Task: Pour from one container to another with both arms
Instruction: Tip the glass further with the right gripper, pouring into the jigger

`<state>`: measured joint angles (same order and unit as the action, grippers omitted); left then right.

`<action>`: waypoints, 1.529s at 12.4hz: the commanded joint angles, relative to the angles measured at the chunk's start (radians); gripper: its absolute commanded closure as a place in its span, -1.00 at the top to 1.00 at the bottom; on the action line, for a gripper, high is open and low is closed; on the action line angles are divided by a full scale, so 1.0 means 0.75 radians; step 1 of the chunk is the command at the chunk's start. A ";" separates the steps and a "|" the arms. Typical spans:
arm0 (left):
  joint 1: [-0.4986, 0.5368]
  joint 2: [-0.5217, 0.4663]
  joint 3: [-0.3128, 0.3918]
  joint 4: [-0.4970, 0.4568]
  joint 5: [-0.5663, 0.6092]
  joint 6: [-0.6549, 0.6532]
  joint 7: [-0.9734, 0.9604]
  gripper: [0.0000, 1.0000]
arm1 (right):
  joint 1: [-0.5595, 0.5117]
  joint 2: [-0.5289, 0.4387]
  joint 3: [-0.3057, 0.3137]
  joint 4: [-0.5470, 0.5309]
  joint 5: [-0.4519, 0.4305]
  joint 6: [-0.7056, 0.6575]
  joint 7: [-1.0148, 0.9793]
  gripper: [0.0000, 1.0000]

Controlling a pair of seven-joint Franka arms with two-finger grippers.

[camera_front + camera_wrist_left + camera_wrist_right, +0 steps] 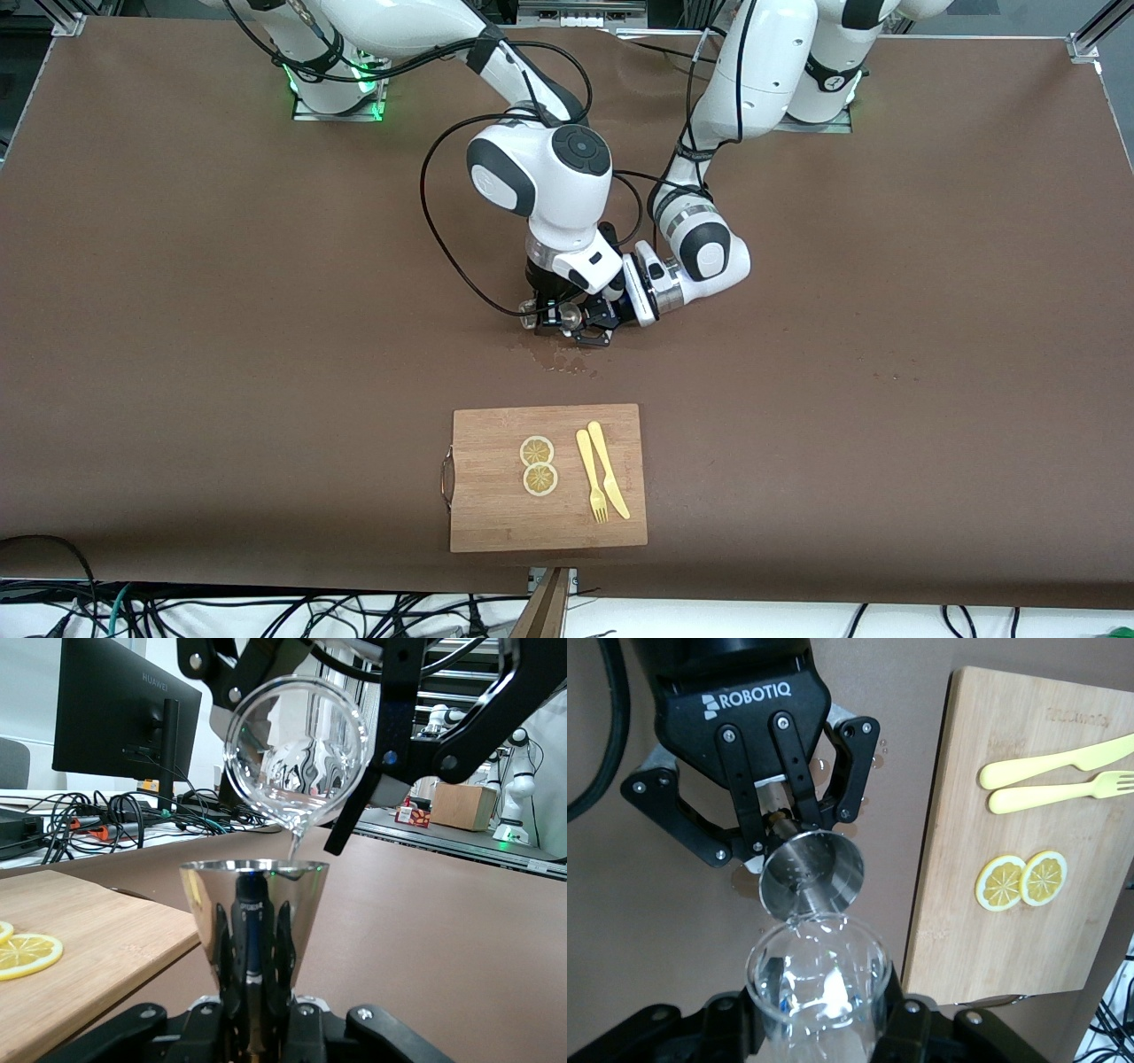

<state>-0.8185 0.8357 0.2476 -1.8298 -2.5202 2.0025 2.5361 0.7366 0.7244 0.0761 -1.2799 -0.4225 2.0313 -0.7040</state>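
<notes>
The steel jigger (255, 904) stands upright, held low on its body by my left gripper (257, 979), which is shut on it. Just above it the clear glass cup (297, 753) is tipped steeply, and a thin stream of water runs from its lip into the jigger. My right gripper (819, 1014) is shut on the glass cup (818, 979), with the jigger (812, 873) and the left gripper (784, 815) right under the cup's lip. In the front view the right gripper (542, 308) and the left gripper (595, 324) meet over the middle of the table.
A wet patch (558, 356) lies on the brown table below the grippers. Nearer the front camera is a wooden cutting board (496, 518) with two lemon slices (538, 465) and a yellow fork and knife (601, 478).
</notes>
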 commanded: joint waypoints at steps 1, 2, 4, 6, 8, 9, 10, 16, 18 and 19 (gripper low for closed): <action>-0.021 0.007 0.011 0.002 -0.096 -0.019 0.051 -1.00 | 0.018 0.010 -0.007 0.031 -0.030 -0.023 0.033 -0.74; -0.021 0.005 0.011 0.000 -0.096 -0.019 0.051 -1.00 | 0.018 0.010 -0.007 0.031 -0.030 -0.019 0.035 -0.74; -0.021 0.005 0.011 0.002 -0.098 -0.019 0.049 -1.00 | 0.018 0.010 -0.007 0.031 -0.028 -0.019 0.037 -0.74; -0.021 0.007 0.011 0.000 -0.098 -0.019 0.049 -1.00 | 0.010 0.008 -0.007 0.031 -0.026 -0.007 0.037 -0.73; -0.021 0.005 0.011 0.000 -0.098 -0.019 0.049 -1.00 | -0.007 0.010 -0.007 0.029 -0.003 0.004 0.035 -0.72; -0.019 0.005 0.011 0.000 -0.096 -0.019 0.049 -1.00 | -0.013 0.010 -0.007 0.027 0.047 0.008 0.037 -0.72; -0.019 0.003 0.013 0.000 -0.096 -0.017 0.049 -1.00 | -0.023 0.008 -0.007 0.027 0.109 0.020 0.033 -0.71; -0.007 -0.010 0.015 -0.015 -0.088 -0.019 0.049 -1.00 | -0.054 0.004 -0.038 0.029 0.305 0.030 0.012 -0.69; 0.001 -0.014 0.018 -0.021 -0.082 -0.019 0.049 -1.00 | -0.076 -0.023 -0.056 0.029 0.428 0.030 -0.039 -0.69; 0.011 -0.016 0.018 -0.027 -0.080 -0.021 0.049 -1.00 | -0.098 -0.045 -0.059 0.023 0.467 0.030 -0.069 -0.68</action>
<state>-0.8133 0.8356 0.2585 -1.8306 -2.5202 2.0025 2.5361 0.6897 0.7214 0.0340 -1.2689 -0.1341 2.0630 -0.7084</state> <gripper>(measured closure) 0.912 0.507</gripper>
